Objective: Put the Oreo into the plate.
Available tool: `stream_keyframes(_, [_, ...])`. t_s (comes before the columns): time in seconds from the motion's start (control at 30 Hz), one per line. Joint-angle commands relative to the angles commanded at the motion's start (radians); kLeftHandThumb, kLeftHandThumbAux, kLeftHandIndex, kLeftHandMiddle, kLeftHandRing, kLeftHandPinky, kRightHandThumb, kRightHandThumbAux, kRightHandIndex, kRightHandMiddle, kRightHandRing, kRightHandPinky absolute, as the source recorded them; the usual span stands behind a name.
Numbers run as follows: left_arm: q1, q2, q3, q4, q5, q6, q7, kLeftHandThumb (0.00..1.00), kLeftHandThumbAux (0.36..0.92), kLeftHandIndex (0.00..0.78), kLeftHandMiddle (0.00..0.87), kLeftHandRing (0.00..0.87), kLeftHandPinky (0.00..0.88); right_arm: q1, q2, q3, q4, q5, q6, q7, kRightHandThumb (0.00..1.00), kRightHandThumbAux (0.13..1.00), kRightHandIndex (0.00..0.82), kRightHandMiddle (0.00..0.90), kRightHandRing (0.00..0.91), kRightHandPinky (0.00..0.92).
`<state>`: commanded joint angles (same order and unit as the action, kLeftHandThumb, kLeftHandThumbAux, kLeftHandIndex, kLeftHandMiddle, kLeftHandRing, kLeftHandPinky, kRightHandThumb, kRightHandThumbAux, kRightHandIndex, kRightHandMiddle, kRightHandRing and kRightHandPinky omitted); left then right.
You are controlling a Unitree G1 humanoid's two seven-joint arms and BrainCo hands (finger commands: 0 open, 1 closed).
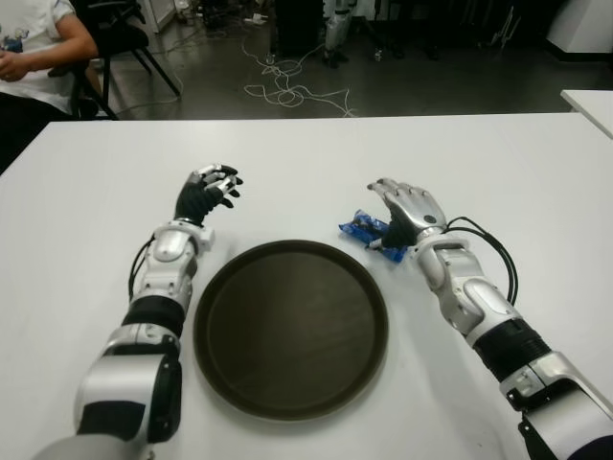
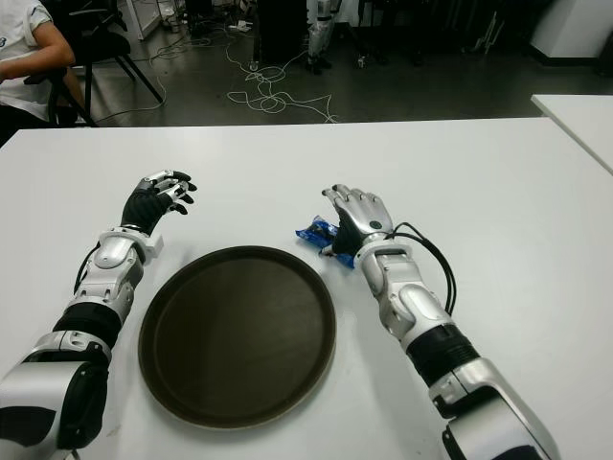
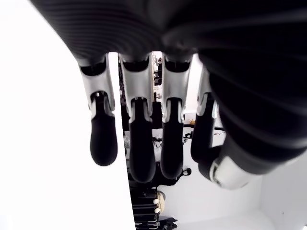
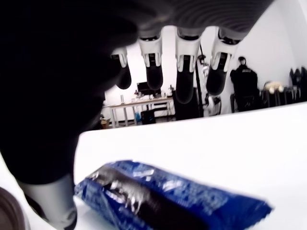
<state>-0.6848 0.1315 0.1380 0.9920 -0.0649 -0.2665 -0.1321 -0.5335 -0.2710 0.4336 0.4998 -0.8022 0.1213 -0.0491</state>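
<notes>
One Oreo pack (image 1: pixel 370 234), one plate (image 1: pixel 290 328)

- You've got a glossy blue plastic Oreo packet (image 4: pixel 168 199) with a dark printed patch and white flecks.
- Round dark-brown plate (image 1: pixel 291 329), plain.
- Flat white table (image 1: pixel 517 172), unpatterned.
- Your silver left hand (image 1: pixel 208 192) and silver right hand (image 1: pixel 407 213) both show black fingertips (image 3: pixel 103 139).

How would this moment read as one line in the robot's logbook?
right hand: open over Oreo pack, not gripping | left hand: idle, left of plate | plate: holds nothing
</notes>
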Motion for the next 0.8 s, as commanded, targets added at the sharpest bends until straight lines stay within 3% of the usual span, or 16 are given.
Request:
stream_keyframes(0.2, [0.001,-0.001,0.002,-0.001,-0.002,0.001,0.001,0.834,0.673,0.419,0.467,0.518,0.574,-0.009,0.000,-0.008,0.034,0.041,-0.043,0.007,0.000,0.791,0.110,0.134,0.162,0.204])
stream_keyframes(0.47, [0.000,-0.001,0.004,0.001,-0.005,0.008,0.000,0.834,0.672,0.419,0.466,0.512,0.566,-0.027,0.000,-0.027,0.082,0.130,-0.099,0.084,0.000,0.732,0.083,0.094,0.093,0.087])
stream_keyframes(0.8, [0.000,0.003,-0.002,0.004,0.001,0.004,0.001,0.833,0.672,0.419,0.465,0.499,0.534,-0.048,0.003,-0.043,0.168,0.203,-0.178,0.093,0.000,0.727,0.076,0.078,0.068,0.064])
